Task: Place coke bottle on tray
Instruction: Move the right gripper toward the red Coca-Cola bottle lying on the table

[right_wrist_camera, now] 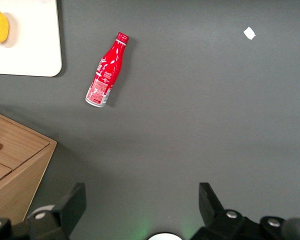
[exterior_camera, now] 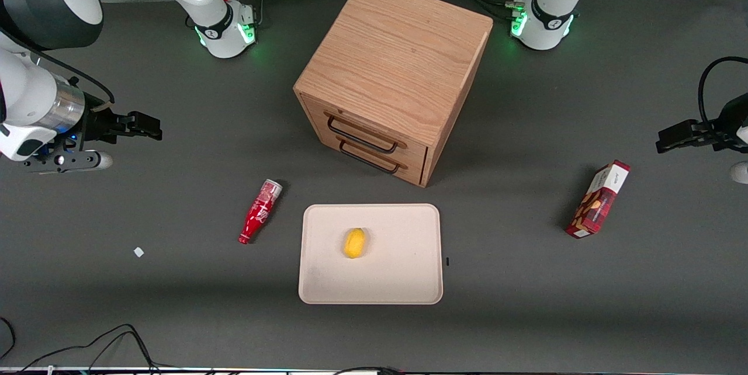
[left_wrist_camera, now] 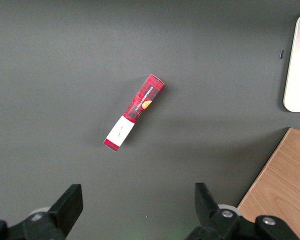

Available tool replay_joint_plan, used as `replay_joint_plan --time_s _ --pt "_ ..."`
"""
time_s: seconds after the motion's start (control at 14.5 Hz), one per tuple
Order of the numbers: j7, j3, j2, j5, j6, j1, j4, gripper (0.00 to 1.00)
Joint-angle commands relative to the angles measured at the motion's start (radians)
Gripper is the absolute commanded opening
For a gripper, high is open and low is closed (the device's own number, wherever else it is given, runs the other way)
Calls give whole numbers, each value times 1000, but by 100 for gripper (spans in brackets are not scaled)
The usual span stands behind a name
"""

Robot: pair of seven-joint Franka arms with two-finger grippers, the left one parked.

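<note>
A flat cream-beige rectangular tray (exterior_camera: 403,281) with rounded corners and a low rim lies nearest the front edge of the dark grey worktop (exterior_camera: 526,316), about midway along it. A small yellow lemon-like fruit (exterior_camera: 354,243) sits on the tray near its middle.

Just beside the tray, toward the working arm's end of the worktop, the small red contour coke bottle (exterior_camera: 259,212) lies on its side on the bare worktop, apart from the tray's rim. Its red cap points toward the front edge and its silvery base points away from it. A tiny white scrap (exterior_camera: 138,252) lies farther toward the working arm's end.

Toward the parked arm's end, a red rectangular snack box (exterior_camera: 597,199) lies well apart from the tray.

Farther from the front camera than the tray stands a light wooden drawer cabinet (exterior_camera: 397,65) with 2 drawers and 2 dark metal handles (exterior_camera: 365,142), its front turned toward the tray and bottle.

The right arm's black gripper (exterior_camera: 153,127) hangs above the worktop near the working arm's end, well apart from the bottle; its jaws stand spread wide and hold nothing.
</note>
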Motion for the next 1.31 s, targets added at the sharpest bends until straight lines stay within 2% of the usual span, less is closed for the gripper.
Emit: replay_joint_plan --time_s 0.0,0.21,0.48,0.69,0.9,1.11,1.25 --pt "16 9 -6 14 -14 -20 28 100" --pt "18 11 3 9 -16 -15 29 100" --pt "87 21 89 2 -16 -6 39 100" --pt "241 73 129 2 18 -5 37 100" --pt "337 98 167 5 116 -5 8 100" --pt "495 150 175 5 339 -6 -148 100" --pt "530 161 173 5 468 -5 -249 100"
